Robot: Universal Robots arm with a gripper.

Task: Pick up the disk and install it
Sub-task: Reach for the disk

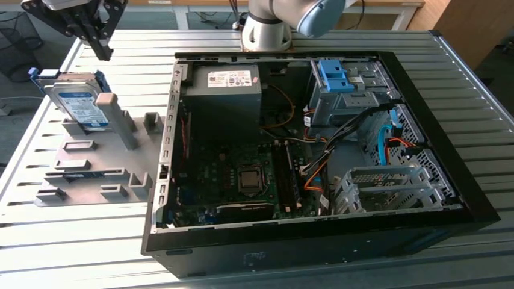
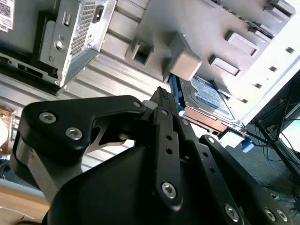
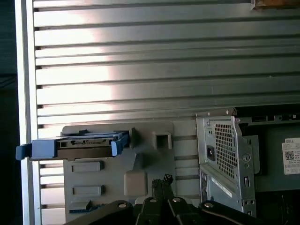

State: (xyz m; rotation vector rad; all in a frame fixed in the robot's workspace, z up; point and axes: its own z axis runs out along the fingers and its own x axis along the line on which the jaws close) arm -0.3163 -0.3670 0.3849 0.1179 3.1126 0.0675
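Observation:
The disk (image 1: pixel 80 103) is a silver drive with a white-and-blue label in a blue bracket. It stands tilted on edge in a grey fixture (image 1: pixel 96 168) at the exterior view's left. In the first wrist view the disk (image 3: pixel 86 143) shows edge-on, and in the second wrist view the disk (image 2: pixel 206 96) lies behind a grey post. My gripper (image 1: pixel 103 54) hangs in the air above and behind the disk, apart from it. Its fingers (image 2: pixel 161 101) meet at a point with nothing between them. The gripper (image 3: pixel 161 180) tips also show over the fixture.
An open black computer case (image 1: pixel 449 198) lies on the slatted metal table (image 1: pixel 80 241). Inside it are a grey power supply box (image 1: pixel 229 84), a motherboard, cables, metal drive cages (image 1: pixel 386 186) and a bare blue bracket (image 1: pixel 336 75). The arm's base (image 1: pixel 269 27) stands behind the case.

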